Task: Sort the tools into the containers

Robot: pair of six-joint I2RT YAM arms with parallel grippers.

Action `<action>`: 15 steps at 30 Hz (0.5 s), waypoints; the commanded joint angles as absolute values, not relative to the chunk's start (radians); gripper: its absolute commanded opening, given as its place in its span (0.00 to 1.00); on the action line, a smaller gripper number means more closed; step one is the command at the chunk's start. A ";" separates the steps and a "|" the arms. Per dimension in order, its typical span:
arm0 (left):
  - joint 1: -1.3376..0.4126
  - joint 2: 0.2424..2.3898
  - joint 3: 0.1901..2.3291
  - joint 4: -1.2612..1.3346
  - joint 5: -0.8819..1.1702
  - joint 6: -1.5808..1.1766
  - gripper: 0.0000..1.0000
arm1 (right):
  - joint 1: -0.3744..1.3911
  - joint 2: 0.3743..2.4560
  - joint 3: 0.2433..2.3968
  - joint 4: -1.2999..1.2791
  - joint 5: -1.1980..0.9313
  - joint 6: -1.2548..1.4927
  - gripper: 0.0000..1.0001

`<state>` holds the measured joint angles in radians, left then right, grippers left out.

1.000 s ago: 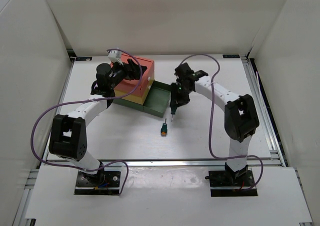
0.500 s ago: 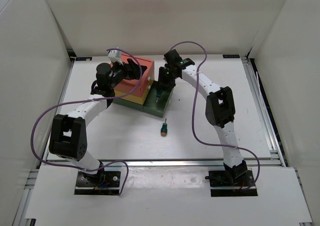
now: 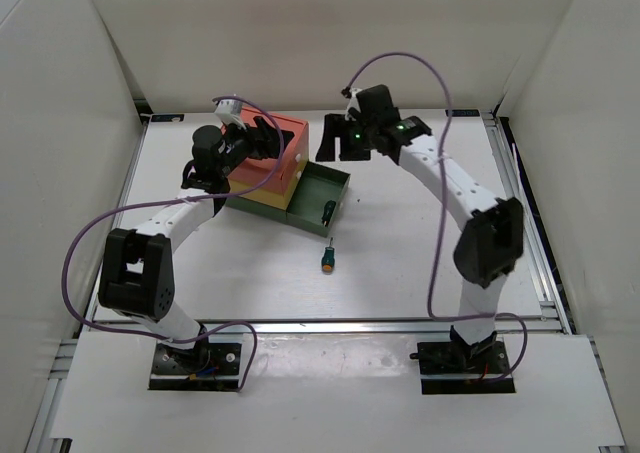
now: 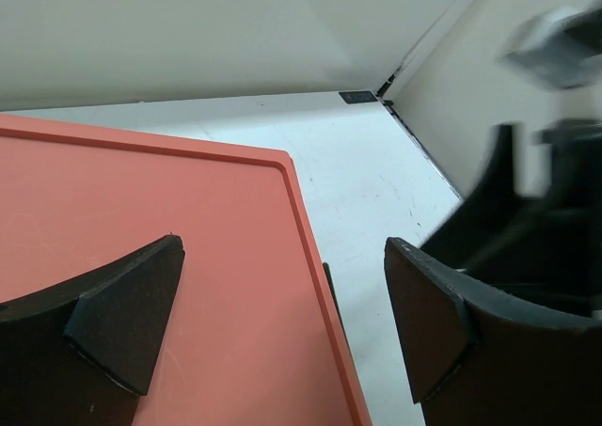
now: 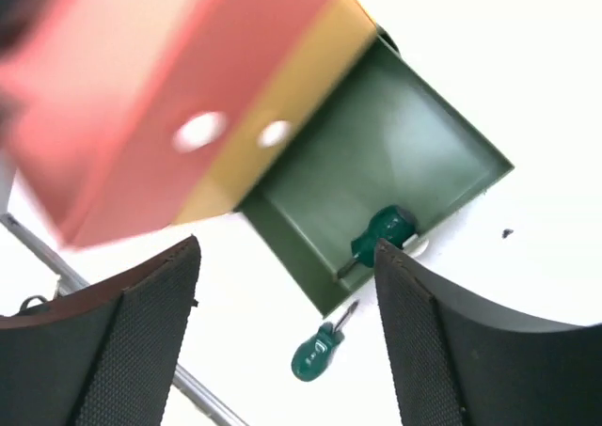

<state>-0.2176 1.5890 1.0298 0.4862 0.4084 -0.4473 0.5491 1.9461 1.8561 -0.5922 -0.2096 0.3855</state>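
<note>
A white table [image 3: 420,263] boxed in by plain white walls holds the stack of boxes [image 3: 262,168]: salmon on top, yellow in the middle. The green drawer [image 3: 318,188] at the bottom stands pulled open toward the middle of the table. One screwdriver [image 3: 328,211] lies inside it against its front wall.

The loose screwdriver [image 3: 327,261] lies on the table just past that front wall, on the side toward the arm bases. Its long axis runs near to far, shaft toward the drawer and handle toward the bases.

The right gripper [image 3: 345,141] hangs above the far side of the drawer with its fingers spread wide and nothing between them. The loose screwdriver therefore lies toward the bases from it, beyond the drawer. The left gripper [image 3: 262,138] hovers over the salmon lid, also wide and empty. The right arm looks the better placed of the two.

No wrench or pliers can be seen. The two upper boxes are shut, so their contents are hidden. In the right wrist view the salmon corner is blurred.
</note>
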 commanded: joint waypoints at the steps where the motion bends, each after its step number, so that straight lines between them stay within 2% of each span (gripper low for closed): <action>1: -0.209 1.690 0.953 0.176 0.411 -0.512 0.99 | 0.570 1.844 1.698 -0.586 -0.250 0.299 0.76; 4: -0.209 1.694 0.959 0.178 0.405 -0.515 0.99 | 0.644 1.755 1.480 -0.583 -0.249 0.258 0.73; 7: -0.209 1.700 0.963 0.173 0.405 -0.512 0.99 | 0.718 1.709 1.320 -0.589 -0.218 0.227 0.75; 15: -0.210 1.700 0.948 0.176 0.411 -0.514 0.99 | 0.764 1.810 1.322 -0.644 -0.186 0.244 0.78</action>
